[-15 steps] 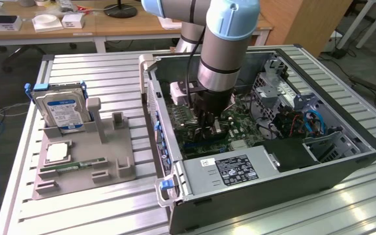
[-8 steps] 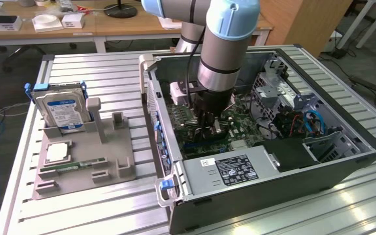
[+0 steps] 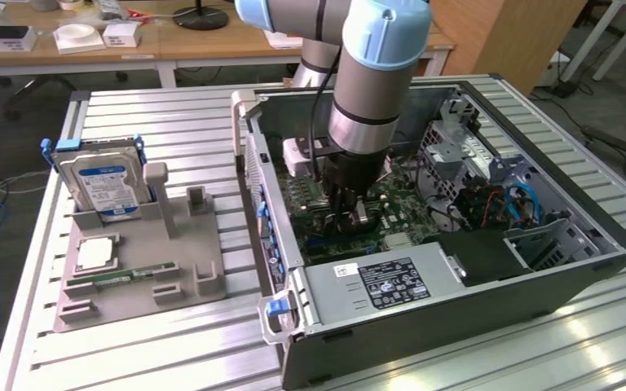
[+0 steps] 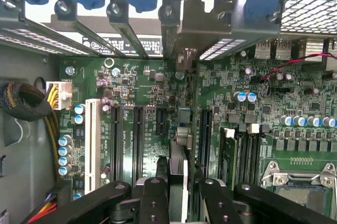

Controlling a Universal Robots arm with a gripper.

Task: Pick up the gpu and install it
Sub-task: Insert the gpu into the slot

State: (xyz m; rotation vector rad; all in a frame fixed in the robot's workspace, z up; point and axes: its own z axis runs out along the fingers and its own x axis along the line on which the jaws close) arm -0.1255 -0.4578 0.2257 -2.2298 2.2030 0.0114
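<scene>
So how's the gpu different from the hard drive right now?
The gpu is gripped between the fingers above the motherboard inside the case; the hard drive stands free in the grey holder outside it. The gpu is a thin card seen edge-on; the hard drive is a thicker silver block with a blue label. Both stand on edge.

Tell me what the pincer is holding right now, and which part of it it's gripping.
The pincer holds the gpu, clamped on its upper edge, with the card standing edge-on over the motherboard inside the computer case.
</scene>
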